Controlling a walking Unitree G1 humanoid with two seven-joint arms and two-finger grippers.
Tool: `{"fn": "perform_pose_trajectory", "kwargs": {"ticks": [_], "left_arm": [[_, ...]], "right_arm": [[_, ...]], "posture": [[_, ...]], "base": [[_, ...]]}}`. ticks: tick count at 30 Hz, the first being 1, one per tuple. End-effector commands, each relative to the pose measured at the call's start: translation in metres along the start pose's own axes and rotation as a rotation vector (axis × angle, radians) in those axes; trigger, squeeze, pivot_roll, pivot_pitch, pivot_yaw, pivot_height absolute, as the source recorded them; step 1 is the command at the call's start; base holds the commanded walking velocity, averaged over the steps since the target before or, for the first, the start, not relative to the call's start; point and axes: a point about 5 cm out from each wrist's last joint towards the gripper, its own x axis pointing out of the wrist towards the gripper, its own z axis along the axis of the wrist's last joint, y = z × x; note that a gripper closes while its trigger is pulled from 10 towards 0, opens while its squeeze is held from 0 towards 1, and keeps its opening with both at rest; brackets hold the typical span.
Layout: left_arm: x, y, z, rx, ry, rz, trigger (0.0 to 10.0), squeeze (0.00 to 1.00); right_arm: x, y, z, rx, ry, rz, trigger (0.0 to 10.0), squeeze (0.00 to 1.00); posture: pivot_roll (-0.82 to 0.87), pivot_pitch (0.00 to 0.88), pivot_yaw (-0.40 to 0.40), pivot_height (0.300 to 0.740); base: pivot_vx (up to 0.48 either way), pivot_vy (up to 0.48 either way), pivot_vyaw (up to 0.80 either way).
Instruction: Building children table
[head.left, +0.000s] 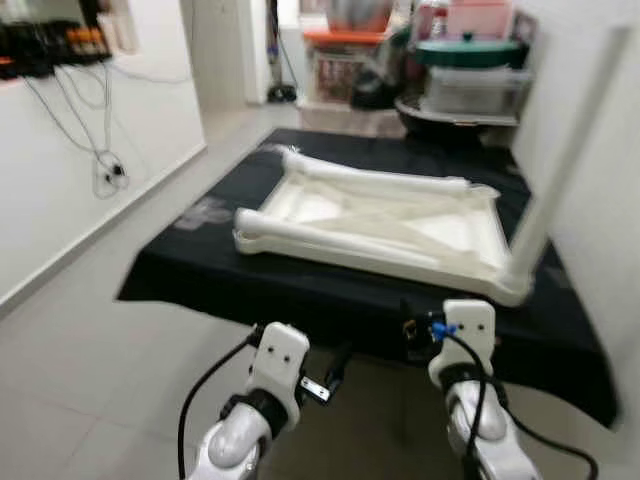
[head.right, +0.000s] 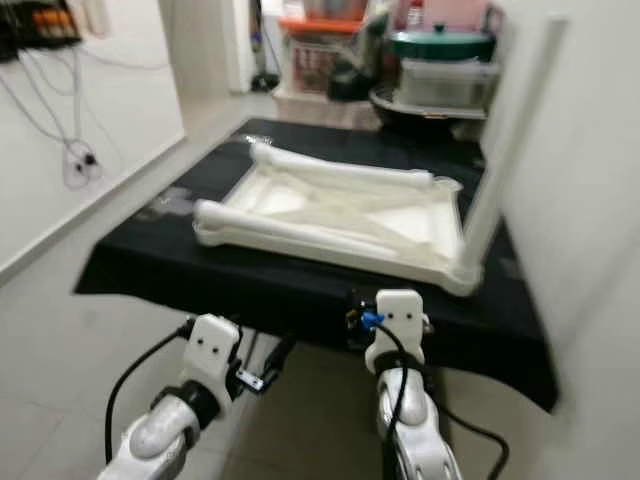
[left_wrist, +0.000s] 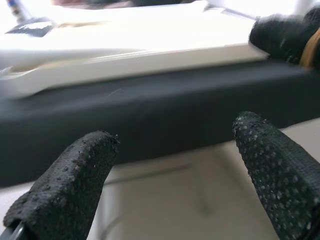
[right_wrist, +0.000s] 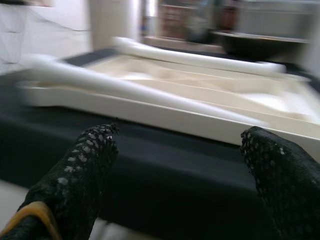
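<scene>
Table top: a white children's table top is laid upside down on the black-draped counter, near its front edge; its ribbed underside is turned upward.
Long axis: the panel's longer side is seen running across the view, from the robot's left to its right.
Legs: two loose white round legs are laid flat along the panel, one along the near edge and one along the far edge, both lengthwise with it; one leg is stood upright at the near right corner.
Materials: the table parts appear as smooth white plastic; the counter cover appears matte black.
Containers: on shelving behind the counter, a clear lidded box and a green-lidded pot are seen; the contents cannot be told.
Left tool: held low before the counter's front edge, fingers spread wide, nothing held.
Right tool: held just at the counter's front edge, fingers spread wide, nothing held.
Floor: pale tiles.
</scene>
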Motion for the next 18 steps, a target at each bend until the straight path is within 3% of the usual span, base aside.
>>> {"fn": "perform_pose_trajectory", "kwargs": {"ticks": [1, 5, 10, 18], "left_arm": [[0.001, -0.001, 0.0, -0.006, -0.004, 0.006, 10.0, 0.0], [0.001, 0.001, 0.005, -0.003, -0.024, 0.023, 10.0, 0.0], [0.005, 0.012, 0.025, 0.044, -0.096, 0.075, 10.0, 0.0], [0.007, 0.022, 0.032, 0.064, -0.117, 0.098, 10.0, 0.0]], "right_arm": [[0.001, -0.006, 0.002, -0.006, 0.001, -0.009, 10.0, 0.0], [0.001, -0.005, 0.003, -0.004, -0.002, 0.001, 10.0, 0.0], [0.002, -0.003, 0.005, 0.012, -0.012, 0.026, 10.0, 0.0], [0.002, -0.003, 0.002, 0.02, 0.01, 0.032, 10.0, 0.0]], "posture": [[0.05, 0.0, -0.061, 0.74], [0.05, 0.0, -0.063, 0.74], [0.05, 0.0, -0.063, 0.74], [0.05, 0.0, -0.063, 0.74]], "base": [[0.0, 0.0, 0.0], [0.0, 0.0, 0.0], [0.0, 0.0, 0.0], [0.0, 0.0, 0.0]]}}
